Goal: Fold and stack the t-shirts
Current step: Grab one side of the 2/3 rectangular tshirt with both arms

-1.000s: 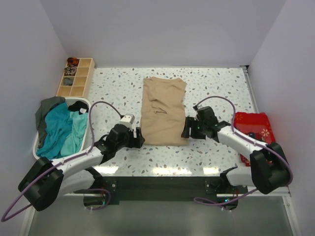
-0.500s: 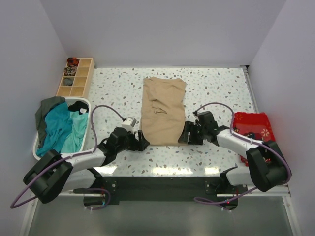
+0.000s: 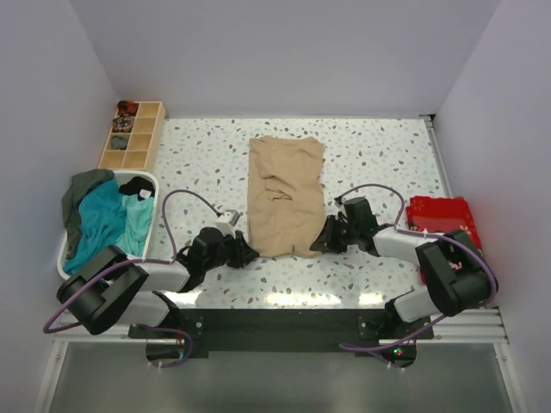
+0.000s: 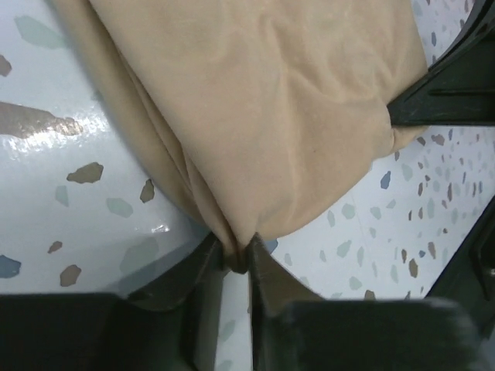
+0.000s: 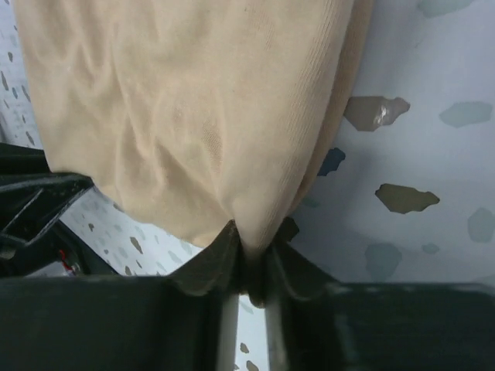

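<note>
– Left tool (image 4: 238,259) is pinching the near-left corner of the beige shirt (image 3: 284,194). Its wrist view shows cloth bunched into the narrow gap between the fingers.
– And the right tool (image 5: 247,259)?
– It has the near-right corner the same way, with the fabric gathered to a point in its grip. The shirt lies flat in the middle of the tabletop (image 3: 387,155) as a long strip running near to far.
– Why both near corners?
– My guess is that holding the hem at each end lets the arms carry it toward the far end evenly. That would halve the strip without skewing it.
– What about the containers?
– At the left, the white basket (image 3: 146,178) holds a crumpled teal shirt (image 3: 103,228). A dark grey-green shirt (image 3: 82,188) is draped over its far-left rim. Both look unfolded.
– Anything else?
– In the far-left corner, the wooden box (image 3: 140,138) has small items in a few compartments, too small to identify. A red patterned bundle (image 3: 439,219) sits at the right edge.
</note>
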Robot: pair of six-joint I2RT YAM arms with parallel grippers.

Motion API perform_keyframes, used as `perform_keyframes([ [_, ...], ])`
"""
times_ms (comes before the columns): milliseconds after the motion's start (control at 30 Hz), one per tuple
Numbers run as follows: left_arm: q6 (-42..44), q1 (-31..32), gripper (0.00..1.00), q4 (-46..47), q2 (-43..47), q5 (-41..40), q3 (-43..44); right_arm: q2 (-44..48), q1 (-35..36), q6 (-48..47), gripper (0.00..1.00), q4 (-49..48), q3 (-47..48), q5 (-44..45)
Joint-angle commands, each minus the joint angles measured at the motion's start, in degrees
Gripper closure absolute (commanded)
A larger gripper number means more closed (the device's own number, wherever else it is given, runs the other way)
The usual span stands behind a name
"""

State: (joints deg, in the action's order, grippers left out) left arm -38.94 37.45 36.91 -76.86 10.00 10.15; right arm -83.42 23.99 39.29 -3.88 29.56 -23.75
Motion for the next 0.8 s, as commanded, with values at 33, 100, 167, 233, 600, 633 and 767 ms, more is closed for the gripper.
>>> perform_keyframes([
  [33, 0.1, -0.1, 0.97, -3.1, 0.4, 0.6, -0.5, 1.1, 0.2, -0.2, 0.95, 0.3, -2.6, 0.2],
  [100, 1.0, 0.0, 1.0, -6.3, 2.1, 0.4, 0.4, 3.1, 0.3, -1.3, 0.98, 1.8, -2.3, 0.5],
  [167, 1.3, 0.0, 1.0, -9.8, 3.8, 0.4, 0.7, 4.8, 0.3, -1.9, 1.0, 4.7, -2.1, 0.8],
  [233, 1.8, 0.0, 1.0, -12.5, 7.3, 0.3, 0.9, 7.7, 0.2, -3.1, 1.0, 8.6, -1.9, 1.5],
  [600, -0.1, 2.7, 1.0, -33.3, 25.6, 2.0, 2.9, 20.2, 0.4, -5.4, 0.99, 22.1, -3.8, -3.2],
  [633, -0.6, 3.1, 1.0, -35.8, 26.8, 2.1, 2.9, 21.7, 0.4, -5.6, 0.98, 23.8, -4.2, -3.8],
  [767, -2.8, 5.8, 1.0, -42.2, 33.1, 1.6, 3.7, 30.5, 0.4, -6.7, 0.96, 28.5, -2.1, -6.4],
])
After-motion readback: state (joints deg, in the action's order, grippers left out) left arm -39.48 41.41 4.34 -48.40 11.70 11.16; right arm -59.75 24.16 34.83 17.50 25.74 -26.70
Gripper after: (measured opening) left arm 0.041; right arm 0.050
